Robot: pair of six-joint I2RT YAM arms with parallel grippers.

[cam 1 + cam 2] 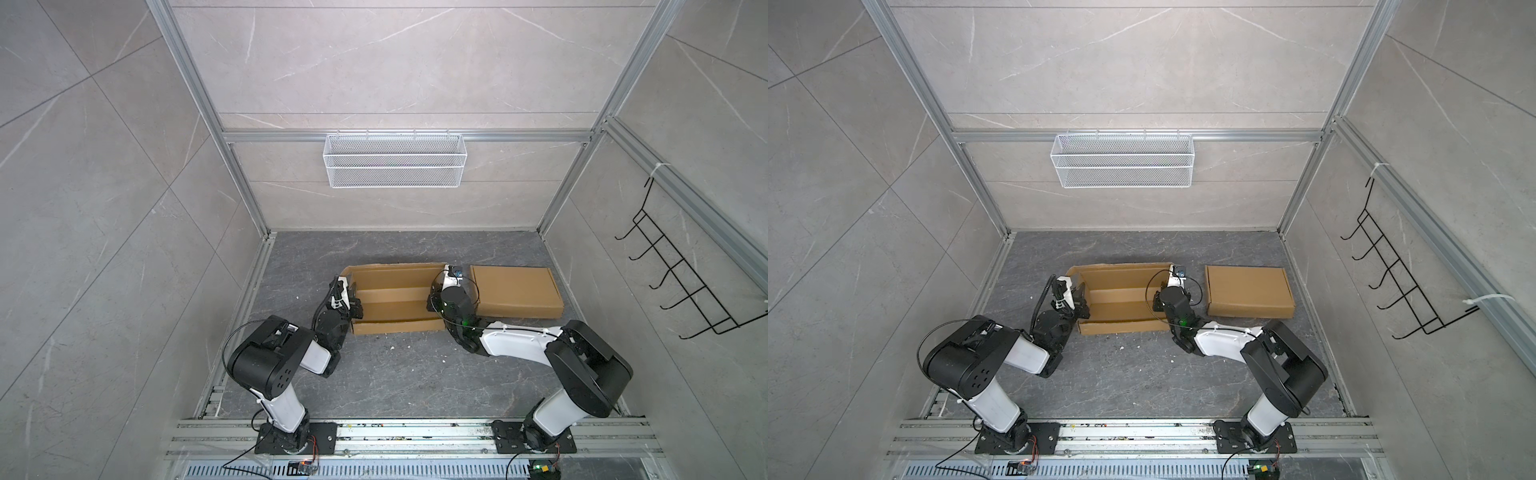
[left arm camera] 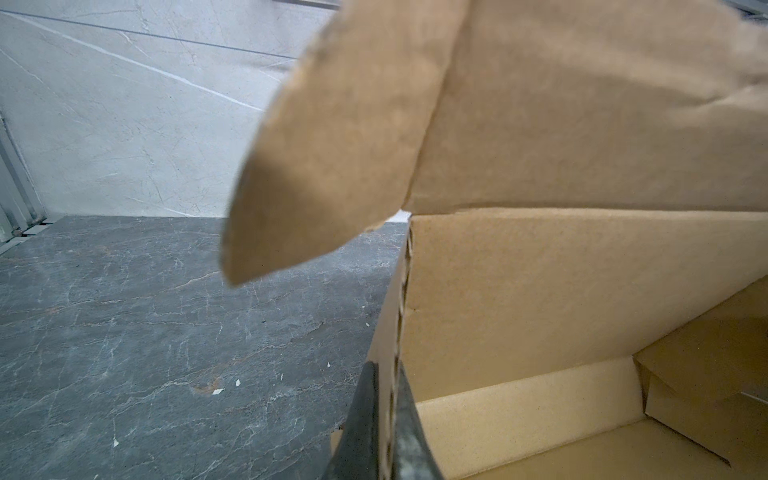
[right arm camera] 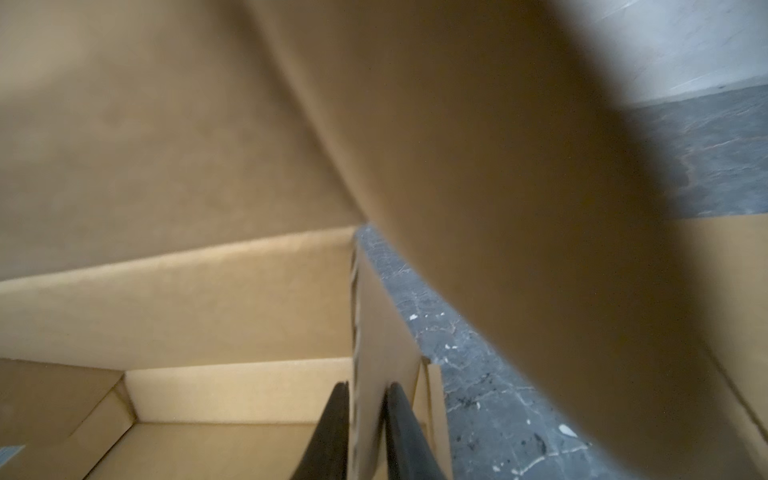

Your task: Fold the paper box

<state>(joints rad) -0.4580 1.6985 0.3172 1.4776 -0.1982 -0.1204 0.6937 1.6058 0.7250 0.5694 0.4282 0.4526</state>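
1. The box (image 1: 395,297) lies open mid-table toward the far edge, lid raised, only bare cardboard inside.
2. The left hand (image 2: 385,368) pinches its left wall.
3. The right hand (image 3: 368,386) straddles the right wall, narrow; grip unclear.
4. A closed box (image 1: 515,291) lies just right.

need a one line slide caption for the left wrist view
Left gripper shut on the side wall of the open brown cardboard box on a dark grey marbled tabletop.

Pale marble-look wall tiles (image 1: 395,62) close in three sides, held by aluminium frame profiles (image 1: 242,178). A white mesh basket (image 1: 395,160) hangs on the back rail, and a black wire hook rack (image 1: 702,286) hangs nearby (right wall) — both above the dark grey veined desk (image 1: 395,374).
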